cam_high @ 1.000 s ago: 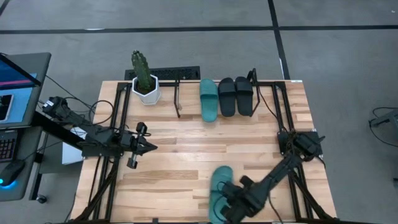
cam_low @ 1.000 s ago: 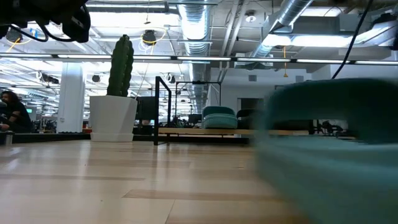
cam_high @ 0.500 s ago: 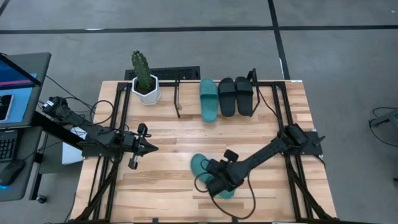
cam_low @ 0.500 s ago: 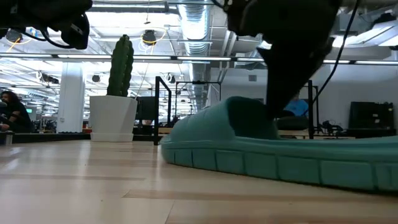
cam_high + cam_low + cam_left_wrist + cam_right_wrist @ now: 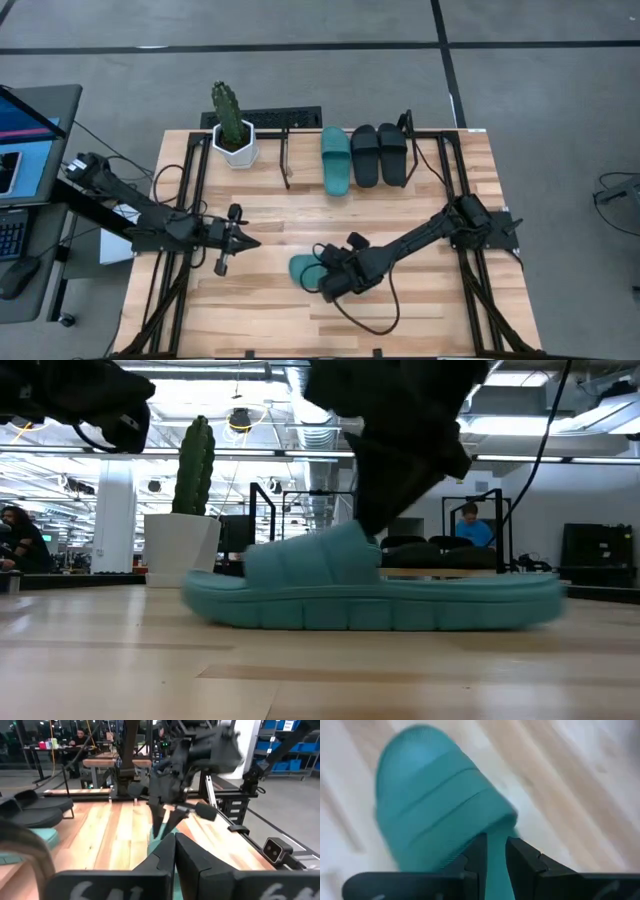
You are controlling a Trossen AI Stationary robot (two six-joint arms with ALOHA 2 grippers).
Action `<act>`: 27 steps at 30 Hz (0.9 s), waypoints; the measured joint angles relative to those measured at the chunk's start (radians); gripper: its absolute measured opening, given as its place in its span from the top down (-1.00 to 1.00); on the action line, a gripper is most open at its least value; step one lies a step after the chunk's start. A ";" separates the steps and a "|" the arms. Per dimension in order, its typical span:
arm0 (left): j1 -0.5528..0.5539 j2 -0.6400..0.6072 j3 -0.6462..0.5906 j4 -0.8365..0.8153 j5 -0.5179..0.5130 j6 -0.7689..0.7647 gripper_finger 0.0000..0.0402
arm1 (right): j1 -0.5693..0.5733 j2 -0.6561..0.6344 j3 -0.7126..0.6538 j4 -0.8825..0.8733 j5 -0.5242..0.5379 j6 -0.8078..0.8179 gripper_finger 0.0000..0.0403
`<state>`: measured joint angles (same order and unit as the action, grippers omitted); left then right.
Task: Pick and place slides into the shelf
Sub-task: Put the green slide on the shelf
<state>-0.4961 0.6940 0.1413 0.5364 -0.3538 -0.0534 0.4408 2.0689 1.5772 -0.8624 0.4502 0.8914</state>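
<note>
While the left claw point(image 5: 243, 242) is hovering closed over the table's point(image 5: 270, 310) left half, the right claw point(image 5: 322, 278) is pinching the strap of a teal slide point(image 5: 303, 270) mid-table, sole just above the wood. One teal slide point(image 5: 336, 160) and two black slides point(image 5: 379, 154) are sitting in the shelf point(image 5: 286, 158) at the far edge.

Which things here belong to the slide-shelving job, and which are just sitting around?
Job:
- teal slide held by the right gripper, mid-table
- teal slide on the shelf
- two black slides beside it
- shelf at the far edge
- left gripper, waiting, jaws shut

Bystanders:
- potted cactus
- laptop and mouse off-table
- people in the room behind
</note>
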 joint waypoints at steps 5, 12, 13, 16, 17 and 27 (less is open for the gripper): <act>0.000 0.116 0.000 0.099 0.000 -0.009 1.00 | 0.013 0.000 0.000 0.114 -0.015 0.025 0.71; 0.000 0.248 0.000 0.221 0.002 -0.021 1.00 | 0.045 -0.006 0.000 -0.073 -0.016 0.089 0.71; 0.000 0.261 0.001 0.227 0.002 -0.021 1.00 | 0.049 -0.006 0.000 -0.138 -0.016 0.118 0.71; -0.001 0.284 0.011 0.180 0.014 -0.062 1.00 | 0.053 -0.006 0.000 -0.357 -0.035 0.212 0.71; -0.002 0.290 0.014 0.156 0.035 -0.097 1.00 | 0.053 -0.006 0.000 -0.429 -0.049 0.238 0.71; -0.140 0.464 0.016 0.131 0.205 -0.387 1.00 | 0.093 -0.007 0.000 -0.703 -0.132 0.312 0.71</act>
<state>-0.6366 1.1577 0.1570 0.6678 -0.1490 -0.4401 0.5333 2.0617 1.5772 -1.5651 0.3179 1.2032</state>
